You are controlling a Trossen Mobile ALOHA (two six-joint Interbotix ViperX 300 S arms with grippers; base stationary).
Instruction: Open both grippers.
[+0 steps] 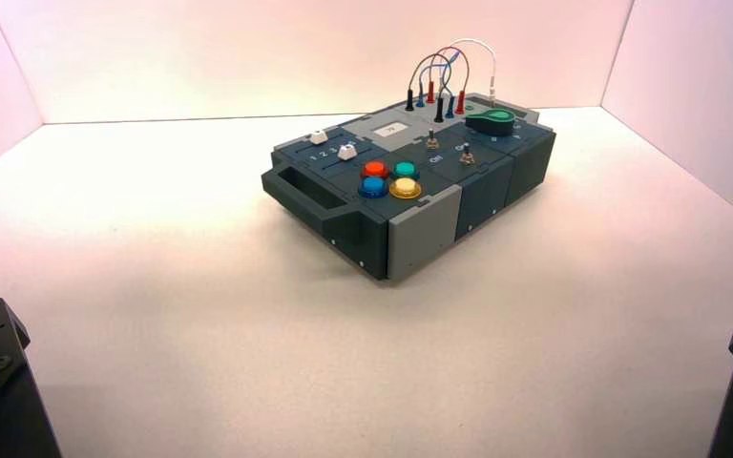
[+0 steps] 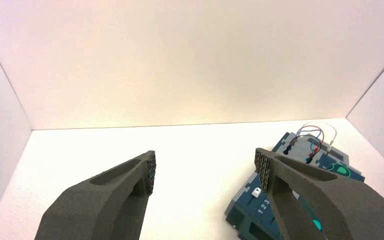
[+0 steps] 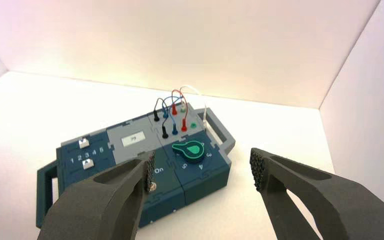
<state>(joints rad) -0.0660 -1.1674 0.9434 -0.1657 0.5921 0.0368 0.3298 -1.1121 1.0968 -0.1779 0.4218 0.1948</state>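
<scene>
You have both claws already spread wide, so by my reading the task looks done and nothing remains to grip or release. Take the box [image 1: 410, 186] as your landmark: it sits well out in front of both arms, turned so its long axis runs from its handle end, nearer your left arm, toward its wired end, farther off and toward your right. The left gripper [image 2: 204, 172] hangs well short of the box, its 2 fingers far apart and holding nothing, with the box's slider end showing past its one finger. The right gripper [image 3: 202, 170] also hangs back from the box, fingers equally far apart and empty, looking across the green knob [image 3: 192, 150] and the looped wires [image 3: 177, 102] beyond it. Neither claw touches the box. In the high view only the 2 arm bases show at the near corners, far from the box, so I judge that neither arm is clearly nearer it; any next move would start from open, empty claws.
</scene>
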